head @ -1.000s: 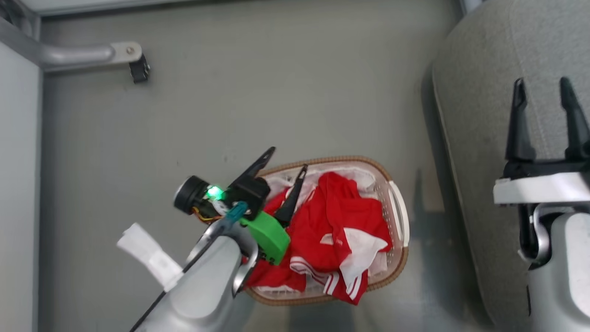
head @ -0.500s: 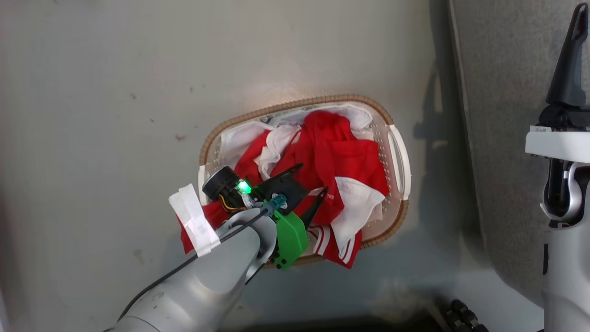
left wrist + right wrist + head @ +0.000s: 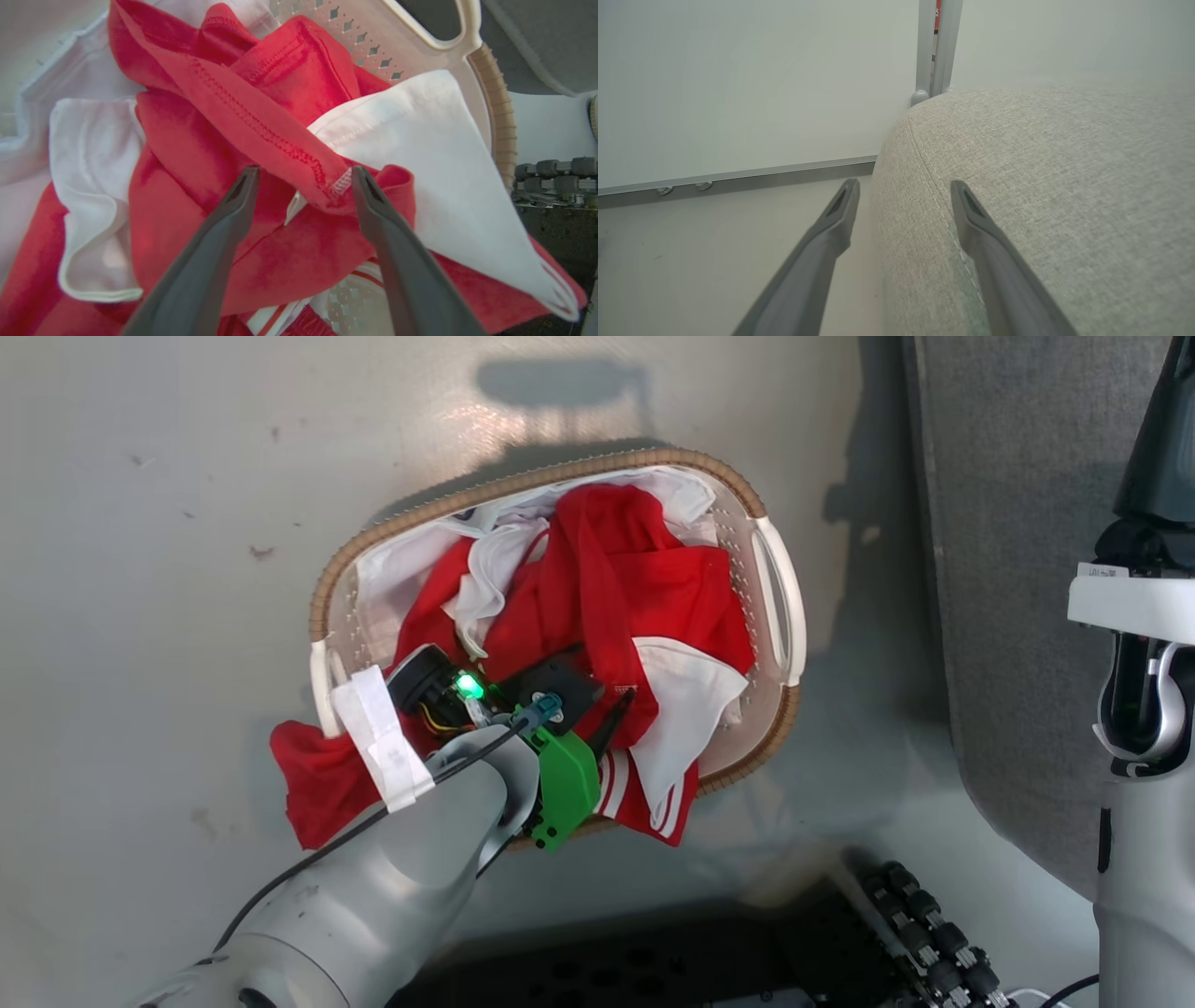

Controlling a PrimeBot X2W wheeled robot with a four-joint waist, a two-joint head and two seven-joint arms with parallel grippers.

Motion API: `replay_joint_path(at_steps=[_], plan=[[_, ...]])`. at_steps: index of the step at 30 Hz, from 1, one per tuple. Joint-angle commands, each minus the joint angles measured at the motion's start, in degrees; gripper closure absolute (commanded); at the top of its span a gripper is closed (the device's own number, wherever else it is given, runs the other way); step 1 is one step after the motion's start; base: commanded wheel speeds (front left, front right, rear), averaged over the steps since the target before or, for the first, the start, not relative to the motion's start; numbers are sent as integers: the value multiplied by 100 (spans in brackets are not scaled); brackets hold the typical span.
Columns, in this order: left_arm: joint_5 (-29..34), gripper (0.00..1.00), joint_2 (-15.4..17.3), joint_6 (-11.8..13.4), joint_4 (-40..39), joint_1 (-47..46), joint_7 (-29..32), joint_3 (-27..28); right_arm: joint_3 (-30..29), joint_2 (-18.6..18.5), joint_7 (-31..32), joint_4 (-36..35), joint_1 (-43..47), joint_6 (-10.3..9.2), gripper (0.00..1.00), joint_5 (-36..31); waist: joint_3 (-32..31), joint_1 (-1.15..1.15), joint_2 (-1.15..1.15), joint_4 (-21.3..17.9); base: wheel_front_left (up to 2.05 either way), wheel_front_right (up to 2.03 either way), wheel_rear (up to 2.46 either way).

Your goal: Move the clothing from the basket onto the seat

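Pale floor [image 3: 140,569]; left tool [image 3: 304,175] low, agape over clothing [image 3: 187,154].

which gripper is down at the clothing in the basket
The left gripper: its open fingers straddle a red fold of the clothing in the basket. The right gripper is open by the seat.

a lab mock-up of a home: bare floor [image 3: 140,569], panel wall [image 3: 738,84], grey seat [image 3: 1064,186], laundry basket [image 3: 792,616].

One basket [image 3: 523,483], one seat [image 3: 1008,569], perhaps three garments [image 3: 616,579] (tangled)
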Motion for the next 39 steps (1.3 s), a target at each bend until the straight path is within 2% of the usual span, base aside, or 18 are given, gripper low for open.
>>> replay_joint_path(at_steps=[1, 12, 19, 20, 21, 22, 23, 31, 39], plan=[[-56, 0, 41, -12, 79, -138, -22, -23, 10, -16, -28, -25, -71, -6, 0, 35, 180, 0, 26, -171, 0, 0, 0], [-173, 0, 38, 138, 277, -422, 172, -280, 135, -17, -27, -15, -126, -6, 0, 184, 315, 0, 26, -362, 0, 0, 0], [-134, 0, 38, 364, 203, -504, 480, -427, 255, -16, -27, -15, -74, -6, 0, 260, 367, 0, 26, -480, 0, 0, 0], [-152, 11, 38, 385, 205, -504, 501, -435, 257, -16, -27, -11, -68, -6, 0, 269, 370, 0, 26, -486, 0, 0, 0], [-178, 62, 38, 399, 209, -508, 530, -443, 255, -17, -22, 0, -60, -6, 0, 277, 371, 0, 26, -490, 0, 0, 0], [-214, 95, 38, 408, 221, -505, 549, -452, 248, -17, -18, 16, -58, -6, 0, 282, 369, 0, 26, -488, 0, 0, 0], [-234, 100, 39, 411, 235, -506, 553, -457, 239, -17, -16, 29, -58, -6, 0, 281, 363, 0, 26, -482, 0, 0, 0], [-492, 100, 38, 452, 189, -521, 383, -467, 150, -16, -16, 178, -58, -6, 0, 207, 172, 0, 26, -337, 0, 0, 0], [-637, 100, 37, 421, 39, -471, 127, -493, 117, -18, -17, 403, 26, -6, 0, 21, -295, 0, 26, -94, 0, 0, 0]])
